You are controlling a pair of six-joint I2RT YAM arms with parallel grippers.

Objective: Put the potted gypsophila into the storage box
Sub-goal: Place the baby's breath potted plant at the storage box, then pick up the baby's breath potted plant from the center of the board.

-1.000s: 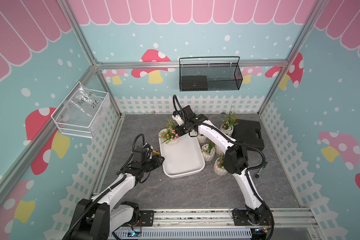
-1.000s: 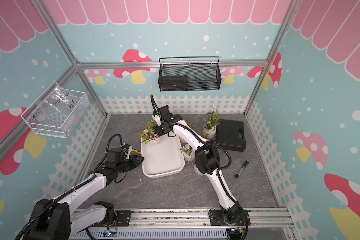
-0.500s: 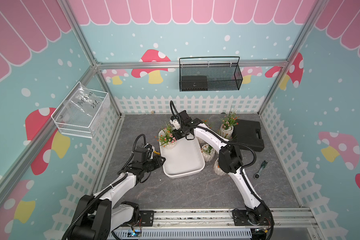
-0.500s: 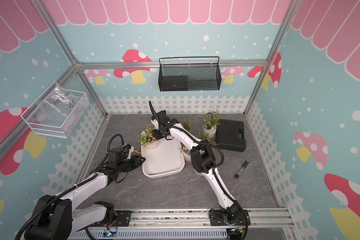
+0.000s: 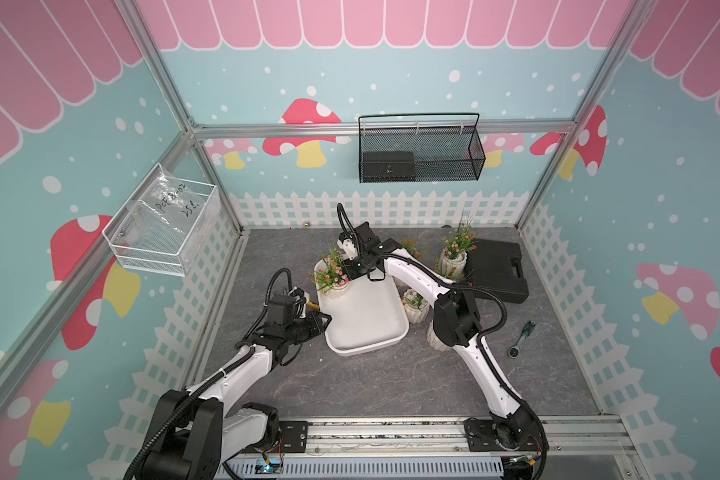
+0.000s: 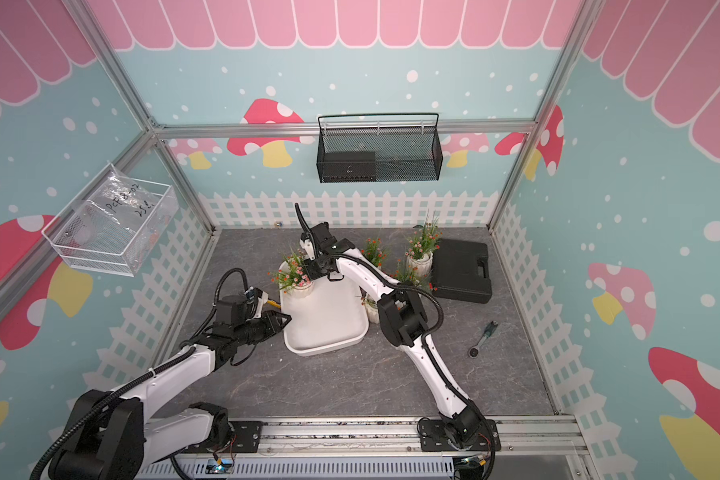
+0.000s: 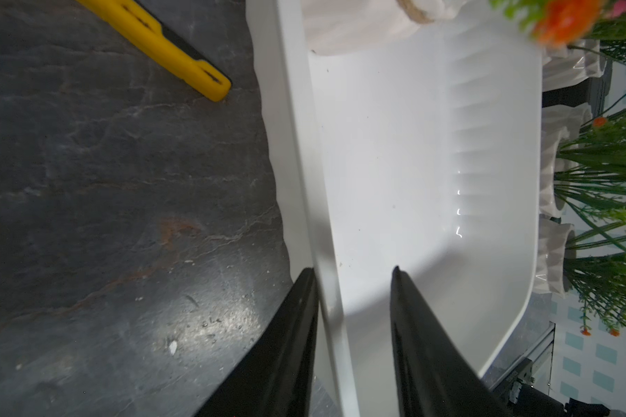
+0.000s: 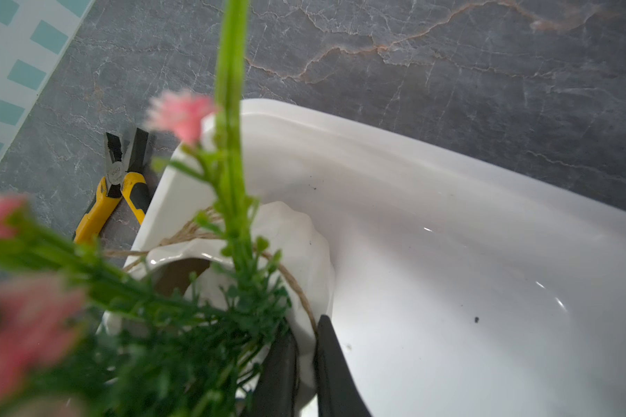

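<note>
Holding on the right side only. Our left gripper (image 7: 351, 270) is partly open around the wall of the storage box (image 5: 364, 324). In the left wrist view we see one finger outside the left wall and one inside, with the rim loose between them. The gripper is on the left long side, toward the near end. The box sits on the grey table (image 5: 371, 386).

Our right gripper (image 8: 304, 325) is closed on the rim of one potted gypsophila (image 5: 336, 287). The white ribbed pot wall is nipped between the two fingers, and the twine (image 8: 196, 231) around the pot runs just beside them. That pot is inside the box, in the far-left corner. We cannot tell whether its base is down on the box floor.

The other pots (image 5: 415, 307) stand outside the box on its right side, between it and the black case (image 5: 497, 270). One of them is partly hidden behind the right arm (image 5: 454, 316).

Yellow-handled pliers (image 8: 120, 180) lie on the table just beside the box's left rim. A ratchet tool (image 5: 521, 338) lies well apart to the right. The black wire basket (image 5: 420, 149) hangs on the back wall.
</note>
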